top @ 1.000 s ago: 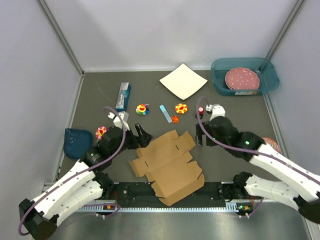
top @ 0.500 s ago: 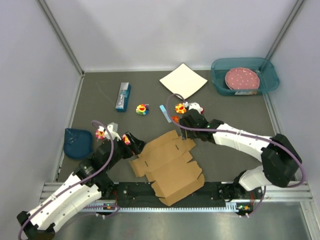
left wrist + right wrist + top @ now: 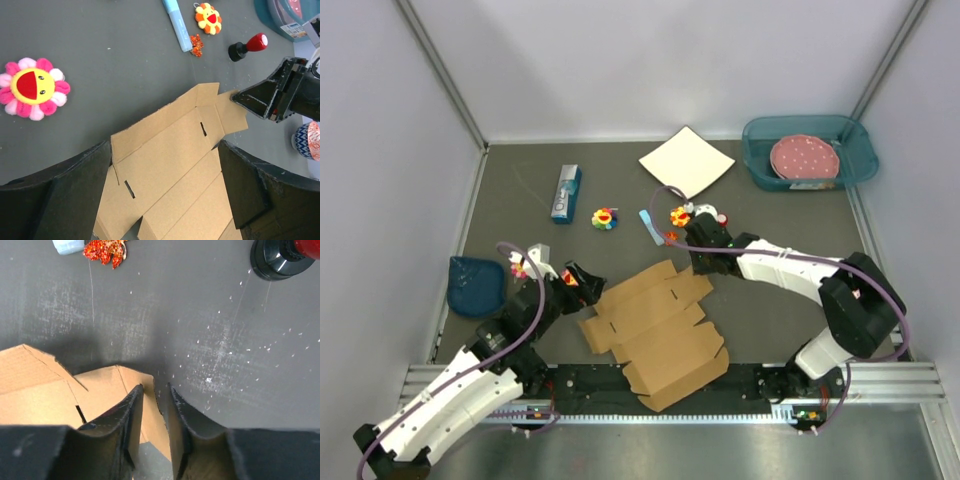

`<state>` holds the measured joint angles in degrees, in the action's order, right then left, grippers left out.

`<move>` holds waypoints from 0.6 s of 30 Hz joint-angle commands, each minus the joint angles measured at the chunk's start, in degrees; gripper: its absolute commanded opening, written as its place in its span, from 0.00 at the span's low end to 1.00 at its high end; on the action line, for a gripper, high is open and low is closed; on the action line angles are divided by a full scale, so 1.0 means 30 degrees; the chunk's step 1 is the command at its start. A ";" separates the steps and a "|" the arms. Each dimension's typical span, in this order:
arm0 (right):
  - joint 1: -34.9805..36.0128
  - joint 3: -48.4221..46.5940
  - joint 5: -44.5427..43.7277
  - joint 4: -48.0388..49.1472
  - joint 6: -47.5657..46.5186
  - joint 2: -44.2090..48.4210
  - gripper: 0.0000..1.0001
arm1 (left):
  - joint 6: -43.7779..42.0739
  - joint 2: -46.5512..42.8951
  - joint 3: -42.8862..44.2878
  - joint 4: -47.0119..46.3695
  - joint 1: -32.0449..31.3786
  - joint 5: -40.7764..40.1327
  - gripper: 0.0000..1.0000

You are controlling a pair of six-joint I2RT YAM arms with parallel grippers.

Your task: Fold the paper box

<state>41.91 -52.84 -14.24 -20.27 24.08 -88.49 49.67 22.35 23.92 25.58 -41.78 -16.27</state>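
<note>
The paper box is a flat brown die-cut sheet lying at the near middle of the table. Its far right flap points toward my right gripper. In the right wrist view that gripper is narrowly open, its two fingers straddling the flap's edge with a thin gap still showing. My left gripper hovers wide open over the sheet's left end. From the left wrist, the cardboard spans between that gripper's spread fingers, and the right gripper shows at the flap tip.
A blue carton, white square sheet and teal tray lie at the back. Flower toys, a blue strip and a red-topped stamp sit just beyond the box. A dark blue bowl is at left.
My right arm swung left and down to the box's far right flap, and its jaws narrowed around the flap edge. The left gripper drew back toward the sheet's left end, still wide open.
</note>
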 commanded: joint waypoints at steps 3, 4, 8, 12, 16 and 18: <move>-0.0259 0.0912 0.0354 0.0956 0.0207 0.1452 0.05 | 0.2393 -0.0093 0.0552 0.0608 -0.0048 -0.2716 0.88; -0.0288 0.1117 0.0294 0.0928 0.0265 0.1749 0.01 | 0.3123 -0.0270 0.0464 0.0758 -0.0048 -0.3590 0.82; -0.0376 0.1703 0.0001 0.0606 0.0616 0.3623 0.00 | 0.2139 -0.1471 0.0083 0.0526 -0.0048 -0.3690 0.97; -0.0610 0.2844 -0.0292 0.0108 0.1494 0.5848 0.00 | 0.1432 -0.1416 0.0083 0.0496 -0.0019 -0.3102 0.99; -0.0699 0.4366 -0.0204 -0.0358 0.2634 0.8394 0.00 | 0.0644 -0.0333 -0.0122 -0.0469 -0.0019 -0.2049 0.99; -0.0728 0.4837 -0.0553 -0.0682 0.3193 0.9160 0.00 | 0.0465 0.0804 -0.0036 -0.0735 -0.0019 -0.1726 0.99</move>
<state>40.27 -40.75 -13.89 -20.27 29.10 -65.89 53.82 20.10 23.86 27.20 -41.78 -24.10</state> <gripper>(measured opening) 0.006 0.985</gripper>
